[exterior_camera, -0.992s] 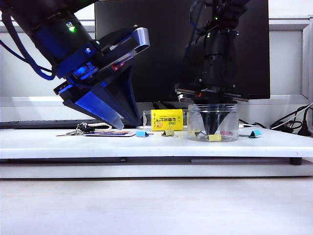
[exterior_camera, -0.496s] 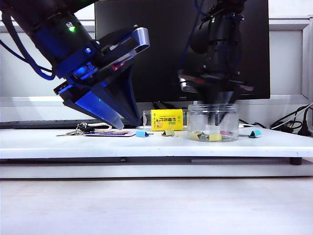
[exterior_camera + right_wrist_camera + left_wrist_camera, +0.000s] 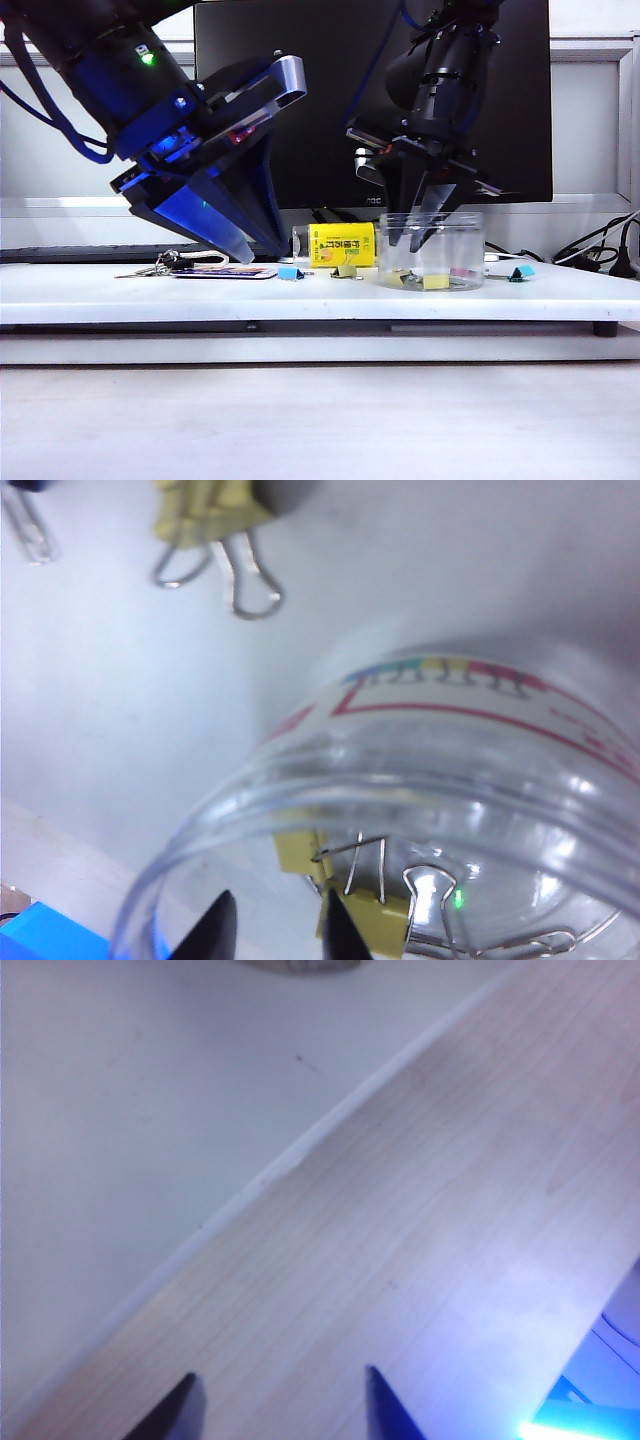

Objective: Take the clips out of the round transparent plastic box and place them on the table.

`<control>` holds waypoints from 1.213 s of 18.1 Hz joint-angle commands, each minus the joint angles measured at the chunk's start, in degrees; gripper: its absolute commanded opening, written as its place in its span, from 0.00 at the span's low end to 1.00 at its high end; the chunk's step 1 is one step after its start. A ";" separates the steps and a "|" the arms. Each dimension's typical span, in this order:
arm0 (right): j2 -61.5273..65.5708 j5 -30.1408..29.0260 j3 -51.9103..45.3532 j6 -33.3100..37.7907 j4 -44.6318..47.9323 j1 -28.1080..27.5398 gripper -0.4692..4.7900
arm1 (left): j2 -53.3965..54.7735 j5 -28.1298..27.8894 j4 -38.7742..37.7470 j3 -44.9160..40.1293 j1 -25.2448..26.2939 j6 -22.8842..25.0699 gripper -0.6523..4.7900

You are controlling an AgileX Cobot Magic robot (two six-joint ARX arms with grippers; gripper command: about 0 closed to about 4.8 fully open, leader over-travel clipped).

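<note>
Clips point(image 3: 365, 900) in pale yellow are lying inside the round transparent plastic box point(image 3: 432, 250), which is standing on the table point(image 3: 300, 292) right of a small yellow printed box point(image 3: 342, 244). One more yellow clip point(image 3: 346, 270) is lying on the table in front of that yellow box. Right gripper point(image 3: 414, 235) is hanging at the jar's open mouth, its fingers a little apart and holding nothing. Left gripper point(image 3: 280, 1405) is hovering over the table's left side with fingers about half open, empty
</note>
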 commanded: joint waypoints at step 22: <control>5.51 5.88 0.04 13.22 0.85 -1.40 0.24 | -0.22 0.26 0.83 0.07 -0.02 -0.63 0.51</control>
